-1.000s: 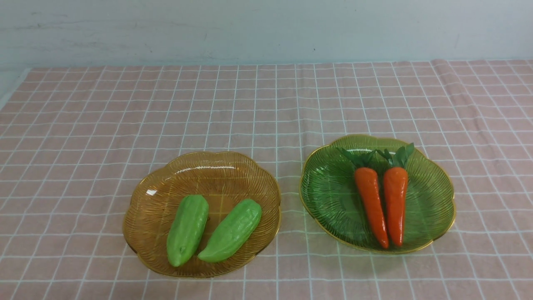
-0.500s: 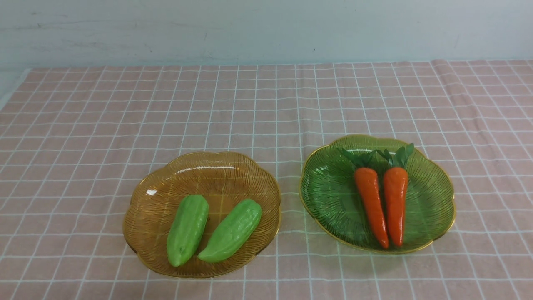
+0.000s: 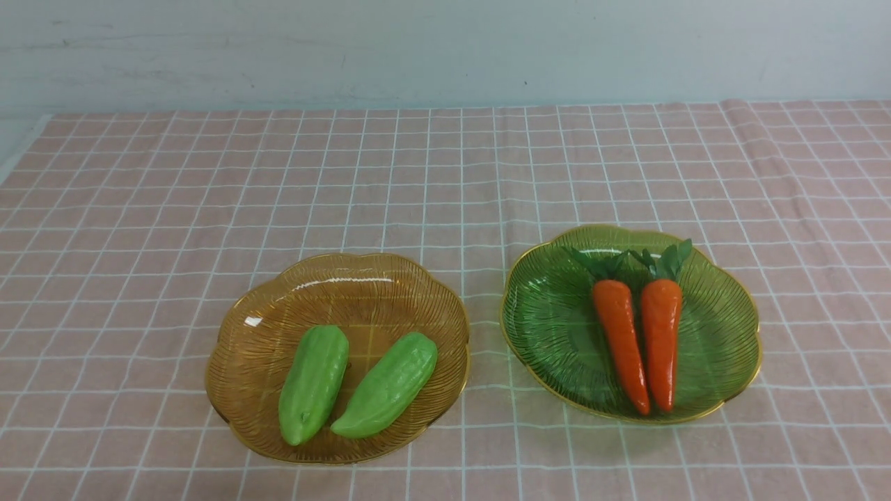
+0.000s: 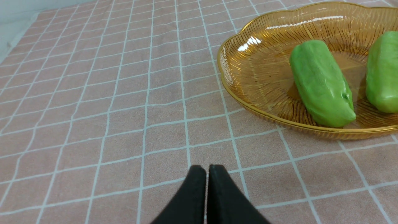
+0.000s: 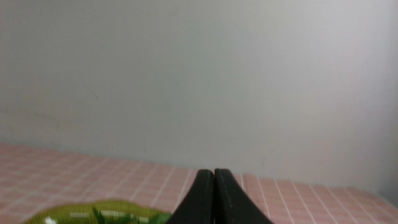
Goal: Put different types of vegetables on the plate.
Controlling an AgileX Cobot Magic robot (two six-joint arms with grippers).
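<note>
Two light-green gourds (image 3: 314,383) (image 3: 387,385) lie side by side in an amber glass plate (image 3: 264,327) at front left. Two orange carrots (image 3: 621,342) (image 3: 660,339) with green tops lie in a green glass plate (image 3: 550,320) at front right. Neither arm shows in the front view. In the left wrist view my left gripper (image 4: 207,169) is shut and empty above the cloth, short of the amber plate (image 4: 248,77) and its nearer gourd (image 4: 320,82). My right gripper (image 5: 214,173) is shut and empty, facing the wall, with the green plate's rim (image 5: 77,211) low in its view.
A pink checked cloth (image 3: 445,174) covers the table. A pale wall (image 3: 445,49) stands behind it. The cloth's left edge (image 3: 21,153) shows at the far left, and a fold (image 3: 752,139) runs along it at the back right.
</note>
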